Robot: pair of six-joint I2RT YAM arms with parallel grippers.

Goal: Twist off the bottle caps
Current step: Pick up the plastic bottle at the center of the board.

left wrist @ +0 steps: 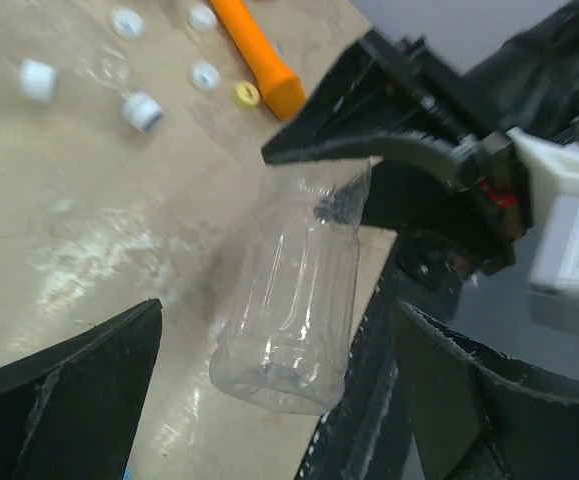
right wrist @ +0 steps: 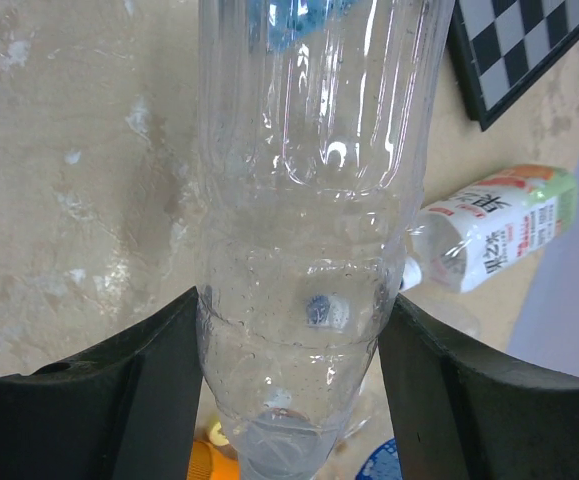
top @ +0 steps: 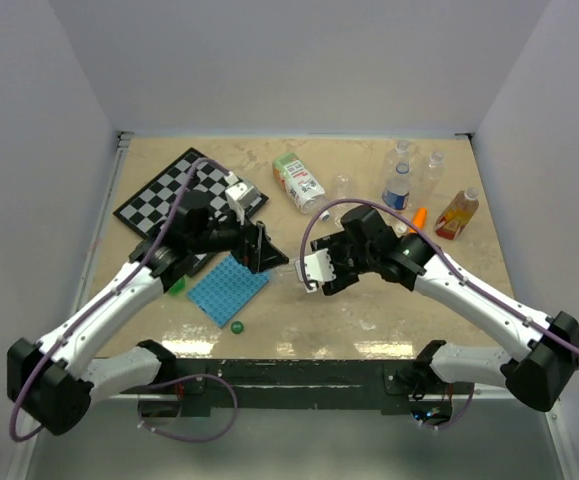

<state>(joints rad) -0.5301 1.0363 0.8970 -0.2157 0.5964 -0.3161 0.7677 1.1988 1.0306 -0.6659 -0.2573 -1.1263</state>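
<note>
Two pincers meet over the table (top: 369, 320) around one clear bottle (left wrist: 294, 290). The right pincer (right wrist: 289, 315) is clamped on the bottle's shoulder, with one black finger pressed to each side. The bottle looks lifted off the table and lies sideways, with its bottom pointing at the left pincer (left wrist: 279, 335). The left pincer is spread wide. Its fingers sit on both sides of the bottle's bottom and do not touch it. The cap (right wrist: 281, 440) looks pale and seems to be on the neck, tucked low between the right fingers, close to the wrist. I think the job now is for the left pincer to take the body so the cap can be turned. It should slide a bit further along first, so it grips the ribbed middle and not just the end. It should close slowly, because this thin plastic will squash and slip. Both pincers should stay in one straight line with the bottle. If they tilt, the bottle may pop out and fall near the orange carrot toy (left wrist: 264, 55).
</note>
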